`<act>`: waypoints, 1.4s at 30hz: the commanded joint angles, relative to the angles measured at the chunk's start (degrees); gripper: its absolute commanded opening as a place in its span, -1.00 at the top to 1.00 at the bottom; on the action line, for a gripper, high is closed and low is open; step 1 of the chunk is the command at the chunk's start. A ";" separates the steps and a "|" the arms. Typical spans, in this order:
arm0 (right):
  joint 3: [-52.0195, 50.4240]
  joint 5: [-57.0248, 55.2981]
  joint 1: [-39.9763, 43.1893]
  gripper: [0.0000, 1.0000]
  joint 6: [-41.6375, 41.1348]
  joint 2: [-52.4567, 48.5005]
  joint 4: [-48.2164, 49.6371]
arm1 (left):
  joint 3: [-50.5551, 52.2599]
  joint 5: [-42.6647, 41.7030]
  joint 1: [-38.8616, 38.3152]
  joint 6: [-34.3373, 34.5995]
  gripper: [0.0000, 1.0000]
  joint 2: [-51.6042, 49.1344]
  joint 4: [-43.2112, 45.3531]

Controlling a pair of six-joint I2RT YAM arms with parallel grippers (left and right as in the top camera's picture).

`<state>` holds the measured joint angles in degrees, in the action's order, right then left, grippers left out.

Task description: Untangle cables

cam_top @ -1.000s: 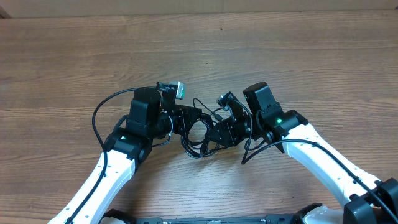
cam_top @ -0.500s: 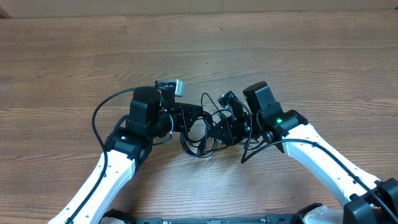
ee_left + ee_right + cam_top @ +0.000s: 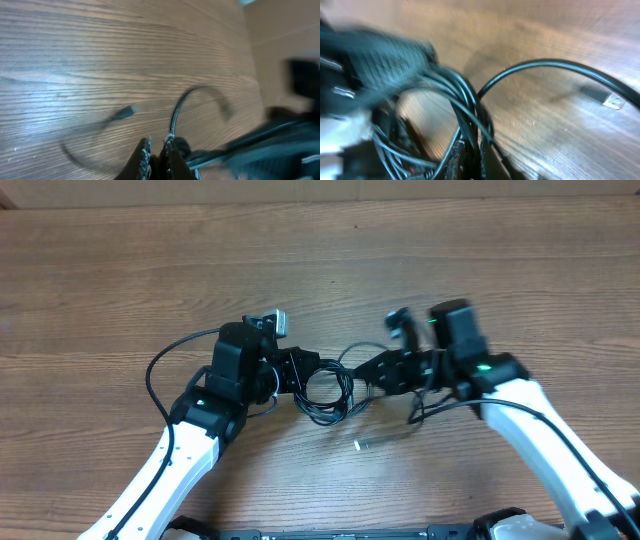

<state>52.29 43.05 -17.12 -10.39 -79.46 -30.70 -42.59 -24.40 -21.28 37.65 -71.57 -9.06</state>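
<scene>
Well, left gripper (image 3: 308,370) and right gripper (image 3: 364,377) each clamp strands of the cables (image 3: 326,393), flanking that coil; they should pull outward slowly (loose plug (image 3: 360,445) near coil), avoiding tightening.

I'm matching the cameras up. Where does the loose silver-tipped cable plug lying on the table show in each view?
Overhead: plug low centre.
Left wrist: plug left of centre, blurred.
Right wrist: plug far right.
Shared landmark: the tangled black coil.
</scene>
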 commanded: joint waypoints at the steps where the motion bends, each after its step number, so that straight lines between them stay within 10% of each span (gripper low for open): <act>1: 0.94 1.68 9.92 0.92 -1.86 6.91 0.09 | -0.42 10.69 1.77 0.11 0.92 1.57 -3.08; 16: 0.66 -2.40 15.10 0.71 -3.96 8.28 -7.13 | -0.42 10.78 1.79 0.09 0.92 1.57 -4.00; 23: 0.66 -1.01 6.75 0.18 3.80 8.28 -7.08 | -0.42 8.33 1.77 0.11 0.92 1.57 -3.98; 42: 0.63 -38.84 -21.73 -0.06 6.19 4.28 2.03 | -0.44 -0.15 1.77 2.29 0.92 1.57 -1.68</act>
<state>52.36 13.65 -35.70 -4.62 -72.95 -29.69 -42.65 -21.26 -19.46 39.07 -71.24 -11.42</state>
